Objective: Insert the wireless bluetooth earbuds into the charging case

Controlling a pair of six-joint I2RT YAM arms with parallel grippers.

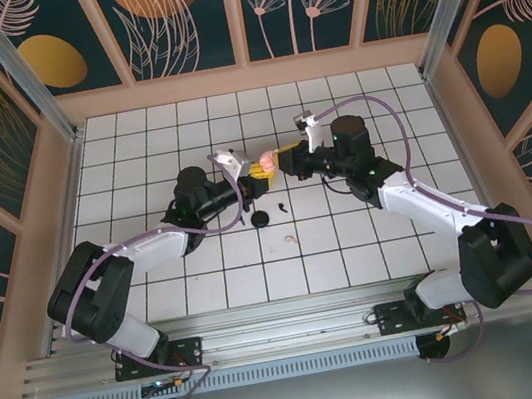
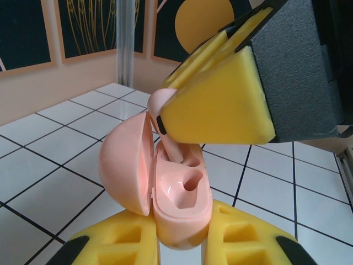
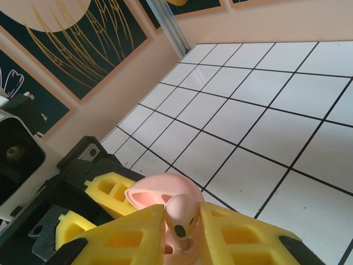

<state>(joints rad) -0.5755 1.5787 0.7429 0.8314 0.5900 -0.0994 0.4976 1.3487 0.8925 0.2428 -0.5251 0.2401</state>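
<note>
Above a glossy white-tiled table (image 1: 216, 268), the left arm reaches in high, the left gripper (image 2: 180, 245) pinching the base of a smooth, pale pink clamshell charging case (image 2: 179, 193) between yellow foam fingers, lid open. Opposite, the right gripper (image 3: 185, 238) pinches a rounded pale pink earbud (image 3: 181, 218), stem down in the case. A second pink bud (image 1: 291, 239) lies on the tiles.
</note>
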